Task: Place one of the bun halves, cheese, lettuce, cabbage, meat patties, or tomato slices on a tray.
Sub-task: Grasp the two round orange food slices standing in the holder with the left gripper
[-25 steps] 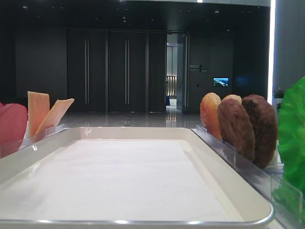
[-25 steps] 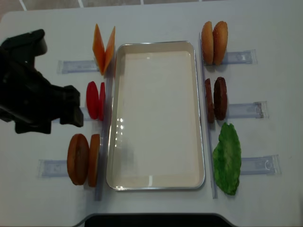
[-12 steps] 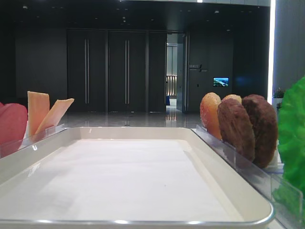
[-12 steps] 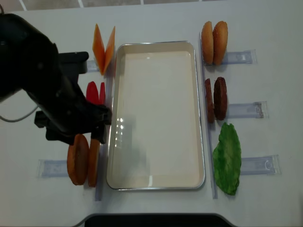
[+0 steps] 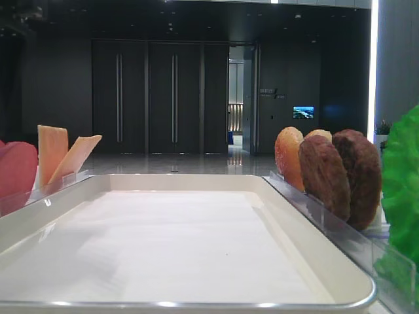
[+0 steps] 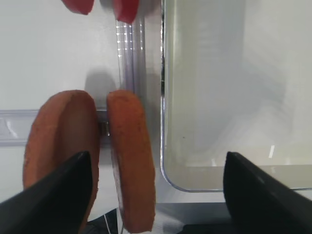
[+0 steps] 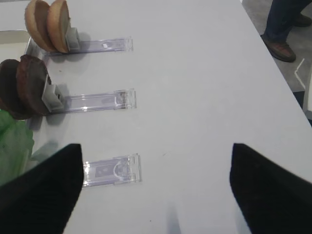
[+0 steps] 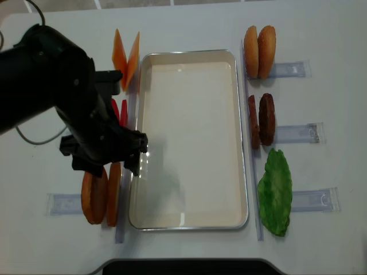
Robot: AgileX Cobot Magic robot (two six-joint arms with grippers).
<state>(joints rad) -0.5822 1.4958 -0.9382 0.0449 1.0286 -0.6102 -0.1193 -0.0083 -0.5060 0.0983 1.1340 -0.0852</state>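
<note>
Left fingers [image 6: 156, 195] spread wide above bun halves [image 6: 92, 146], tray [image 6: 168, 161] alongside

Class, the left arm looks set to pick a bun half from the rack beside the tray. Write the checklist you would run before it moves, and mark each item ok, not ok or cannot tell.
1. Left gripper open: ok, its dark fingers stand wide apart.
2. Left gripper above the bun halves: ok, both sit between the fingers in the wrist view.
3. Bun halves upright and separate in their clear holder: ok.
4. Tray free of food: ok, only the white liner shows.
5. Right gripper out of the way: ok, open over bare table, holding nothing.
6. Height of the left gripper above the buns: cannot tell.
</note>
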